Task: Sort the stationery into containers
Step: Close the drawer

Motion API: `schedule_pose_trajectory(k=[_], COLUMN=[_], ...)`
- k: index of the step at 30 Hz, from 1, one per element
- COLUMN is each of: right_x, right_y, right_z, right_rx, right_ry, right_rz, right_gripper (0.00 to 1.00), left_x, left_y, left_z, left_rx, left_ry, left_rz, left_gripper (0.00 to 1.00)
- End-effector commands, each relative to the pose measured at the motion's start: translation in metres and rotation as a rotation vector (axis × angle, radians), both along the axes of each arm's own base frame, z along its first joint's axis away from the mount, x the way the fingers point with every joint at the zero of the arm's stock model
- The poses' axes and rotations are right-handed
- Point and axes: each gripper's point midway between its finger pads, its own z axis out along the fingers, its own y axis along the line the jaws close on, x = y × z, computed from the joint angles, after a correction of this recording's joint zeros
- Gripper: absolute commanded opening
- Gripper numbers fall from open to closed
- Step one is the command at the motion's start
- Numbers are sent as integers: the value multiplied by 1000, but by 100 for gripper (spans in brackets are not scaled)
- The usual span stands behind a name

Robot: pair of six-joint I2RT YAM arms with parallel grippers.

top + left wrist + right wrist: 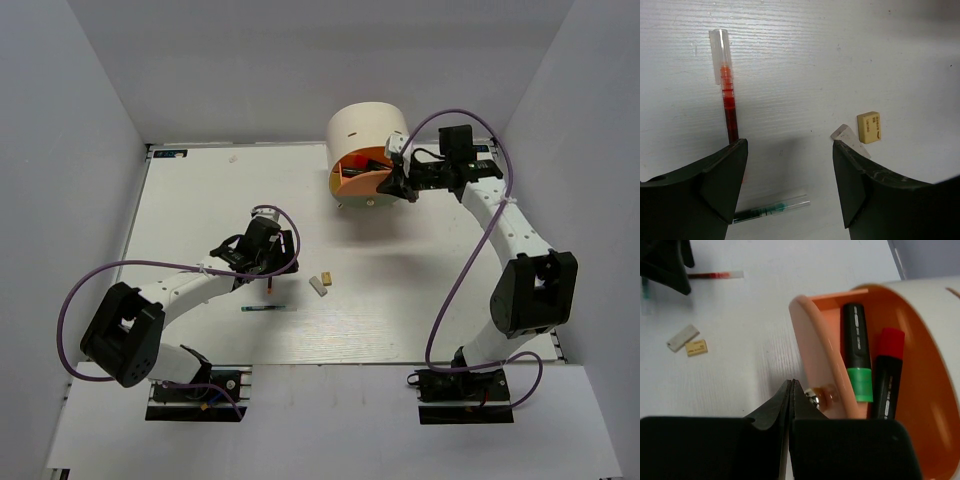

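Note:
The cream half-cylinder organizer (368, 128) stands at the back with its orange drawer (358, 177) pulled open. In the right wrist view the drawer (810, 340) holds a green-capped highlighter (858, 360) and a red-capped one (888, 372). My right gripper (791, 384) is shut, its tips just left of the drawer's round knob (821, 396). My left gripper (790, 165) is open and empty above the table. A thin red pen with a clear cap (727, 100) lies by its left finger. A slim green pen (771, 210) lies below it. A white eraser (846, 136) and a tan eraser (869, 127) lie at its right.
In the top view the erasers (322, 282) lie mid-table, right of the left gripper (268, 262), and the green pen just below it. The right arm (500, 215) reaches to the drawer front. White walls enclose the table on three sides.

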Motion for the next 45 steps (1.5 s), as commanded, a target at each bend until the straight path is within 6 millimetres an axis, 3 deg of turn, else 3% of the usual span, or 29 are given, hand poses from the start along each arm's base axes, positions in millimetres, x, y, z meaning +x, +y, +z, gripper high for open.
schedule_pose_trajectory(k=[1, 7, 28, 39, 45], right_x=[17, 43, 92, 107, 111], right_y=[-8, -12, 1, 0, 1], right_z=[3, 3, 6, 6, 6], right_rx=[-52, -74, -67, -69, -59], right_ry=[-81, -131, -182, -203, -208], right_rz=[-91, -202, -304, -377, -393], right_gripper=[0, 0, 0, 0, 8], left_x=[2, 2, 2, 2, 2], left_y=[0, 0, 3, 3, 3], left_z=[4, 4, 3, 3, 3], left_rx=[-8, -8, 3, 3, 3], left_ry=[-18, -18, -14, -14, -14], left_rz=[7, 7, 13, 13, 13], left_gripper=[79, 79, 79, 79, 79])
